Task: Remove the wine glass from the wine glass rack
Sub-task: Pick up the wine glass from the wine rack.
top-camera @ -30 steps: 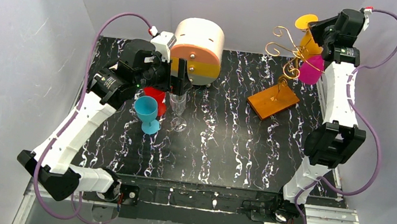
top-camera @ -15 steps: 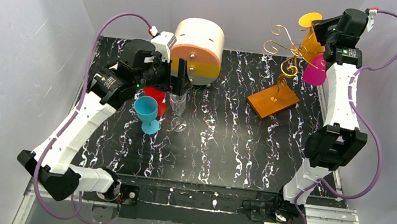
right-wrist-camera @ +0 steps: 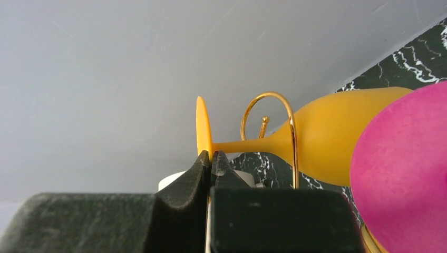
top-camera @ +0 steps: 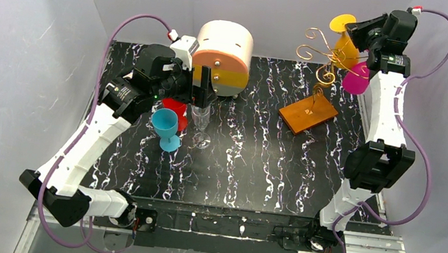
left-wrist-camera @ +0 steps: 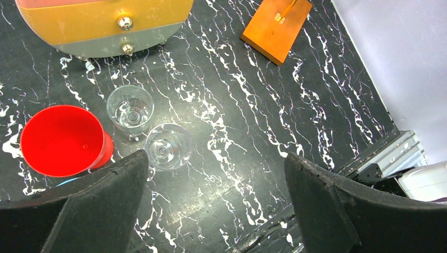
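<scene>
Two fingers [right-wrist-camera: 179, 192] of the right gripper [right-wrist-camera: 211, 157] pinch shut on the foot rim of the orange wine glass [right-wrist-camera: 327, 132], its stem lying through a gold loop of the wine glass rack [top-camera: 306, 114] beside a magenta glass [right-wrist-camera: 406, 174], while the left gripper [left-wrist-camera: 215, 155] gapes wide over a clear glass [left-wrist-camera: 168, 146].

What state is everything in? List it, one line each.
rack: standing, two glasses on it
yellow glass: stem through a rack loop, gripped
pink glass: hanging on the rack
clear glass: upright
blue glass: upright
red cup: upright, empty
drawer box: shut
left fingers: open, empty
right fingers: shut on the yellow glass foot rim
</scene>
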You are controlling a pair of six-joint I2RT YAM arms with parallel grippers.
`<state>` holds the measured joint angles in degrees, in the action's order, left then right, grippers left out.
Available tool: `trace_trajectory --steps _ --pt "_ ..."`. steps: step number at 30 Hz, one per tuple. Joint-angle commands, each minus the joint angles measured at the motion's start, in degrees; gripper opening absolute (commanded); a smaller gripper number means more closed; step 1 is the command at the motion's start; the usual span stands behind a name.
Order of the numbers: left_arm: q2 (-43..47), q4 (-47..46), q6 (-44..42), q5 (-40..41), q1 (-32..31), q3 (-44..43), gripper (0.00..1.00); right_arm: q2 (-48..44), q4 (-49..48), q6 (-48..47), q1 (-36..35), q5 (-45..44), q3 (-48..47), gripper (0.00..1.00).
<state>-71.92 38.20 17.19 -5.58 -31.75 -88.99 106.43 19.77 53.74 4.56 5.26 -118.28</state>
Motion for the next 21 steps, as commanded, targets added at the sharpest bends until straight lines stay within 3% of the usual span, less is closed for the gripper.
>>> trace_trajectory --steps 1,10,21 --pt "0.14 0.59 0.08 -0.68 -0.07 -2.22 0.98 -1.49 0.01 -0.48 0.30 6.66 -1.81 0.01" --pt "0.29 0.89 0.05 -0.38 -0.07 -2.31 0.98 -1.13 -0.72 0.32 0.33 9.98 -1.55 0.01" --pt "0.73 0.96 0.30 -0.30 -0.07 -2.24 0.98 4.25 -1.70 0.75 0.23 19.99 -8.44 0.01"
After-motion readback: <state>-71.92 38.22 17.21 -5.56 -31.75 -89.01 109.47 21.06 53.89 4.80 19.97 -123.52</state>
